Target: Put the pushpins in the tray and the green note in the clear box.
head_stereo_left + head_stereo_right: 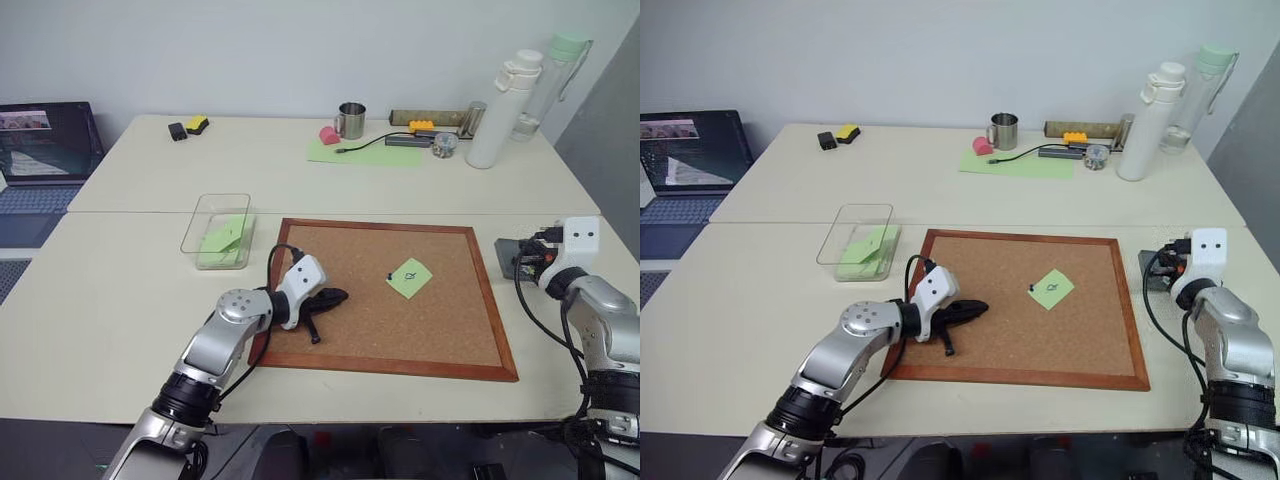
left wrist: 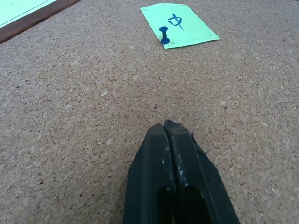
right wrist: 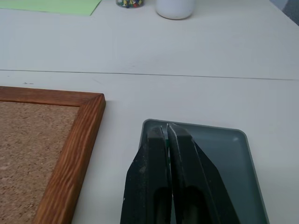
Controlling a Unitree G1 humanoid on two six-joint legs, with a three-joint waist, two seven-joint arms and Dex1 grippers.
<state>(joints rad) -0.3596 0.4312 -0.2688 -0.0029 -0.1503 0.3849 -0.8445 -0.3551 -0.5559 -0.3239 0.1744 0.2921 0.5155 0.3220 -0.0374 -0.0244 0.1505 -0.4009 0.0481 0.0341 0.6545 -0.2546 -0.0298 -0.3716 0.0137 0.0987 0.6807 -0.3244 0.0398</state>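
Note:
On the cork board (image 1: 380,330) lies the green note (image 1: 411,278) with a black scribble, and a dark blue pushpin (image 2: 164,36) stands at its corner. My left gripper (image 2: 169,127) is shut and rests low over the cork, left of the note and well short of it. Left of the board stands the clear box (image 1: 218,232), with pale green paper inside. The dark grey tray (image 3: 233,154) lies on the table just right of the board. My right gripper (image 3: 167,128) is shut with its tips over the tray's near edge; I cannot tell whether anything is pinched between them.
Along the back of the table stand a pale green sheet (image 1: 365,152), a metal cup (image 1: 351,120), a small jar (image 1: 445,145) and two tall bottles (image 1: 505,110). An open laptop (image 1: 45,150) sits at the far left. Small black and yellow items (image 1: 187,127) lie at the back left.

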